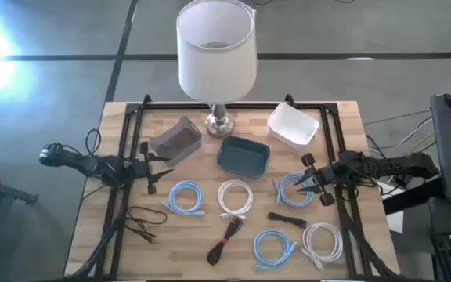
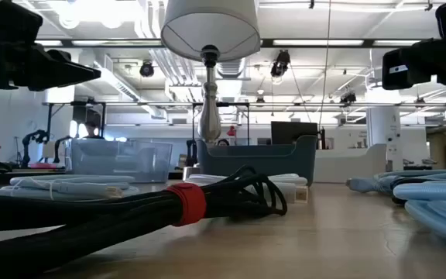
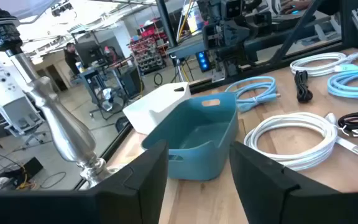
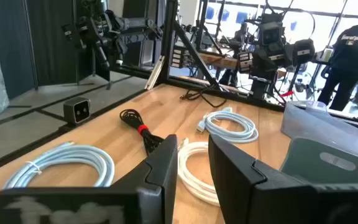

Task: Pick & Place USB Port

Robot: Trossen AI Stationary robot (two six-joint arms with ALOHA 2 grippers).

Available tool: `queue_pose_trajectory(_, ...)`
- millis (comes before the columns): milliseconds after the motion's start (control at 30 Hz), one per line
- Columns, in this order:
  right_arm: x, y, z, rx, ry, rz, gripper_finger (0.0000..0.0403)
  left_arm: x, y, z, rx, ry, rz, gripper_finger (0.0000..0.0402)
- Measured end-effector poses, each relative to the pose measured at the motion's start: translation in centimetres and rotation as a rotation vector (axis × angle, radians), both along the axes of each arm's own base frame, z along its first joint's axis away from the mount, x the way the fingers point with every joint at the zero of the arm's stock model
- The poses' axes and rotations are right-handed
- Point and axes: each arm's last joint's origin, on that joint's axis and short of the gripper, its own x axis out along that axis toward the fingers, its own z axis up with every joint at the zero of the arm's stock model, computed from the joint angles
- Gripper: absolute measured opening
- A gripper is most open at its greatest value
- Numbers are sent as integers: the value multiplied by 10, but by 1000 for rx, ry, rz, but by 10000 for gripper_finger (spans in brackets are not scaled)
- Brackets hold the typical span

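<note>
Several coiled cables lie flat on the wooden table: light blue coils (image 1: 185, 196) (image 1: 274, 249) (image 1: 294, 188), white coils (image 1: 235, 197) (image 1: 322, 241), a black cable with a red band (image 1: 225, 239) (image 2: 188, 203) and a short black cable (image 1: 288, 219). My left gripper (image 1: 153, 168) (image 3: 197, 180) hovers open over the table's left part, facing the teal bin (image 3: 197, 137). My right gripper (image 1: 313, 182) (image 4: 194, 174) is open above the right-hand light blue coil and faces the white coil (image 4: 191, 162).
A lamp (image 1: 216, 47) stands at the table's far middle. Around its foot stand a grey bin (image 1: 176, 139), the teal bin (image 1: 243, 154) and a white bin (image 1: 293, 125). A thin black cable (image 1: 141, 222) lies near the left edge. A black frame (image 1: 131, 125) borders the table.
</note>
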Motion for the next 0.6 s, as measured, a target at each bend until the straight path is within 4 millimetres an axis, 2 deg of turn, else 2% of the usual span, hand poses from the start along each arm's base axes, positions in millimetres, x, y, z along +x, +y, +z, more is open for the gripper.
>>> queue_pose_trajectory(400, 0, 0, 0, 0, 0, 0, 68, 0, 0, 0, 0, 0, 0, 177)
queue_pose_trajectory(600, 0, 0, 0, 0, 0, 0, 74, 0, 0, 0, 0, 0, 0, 177)
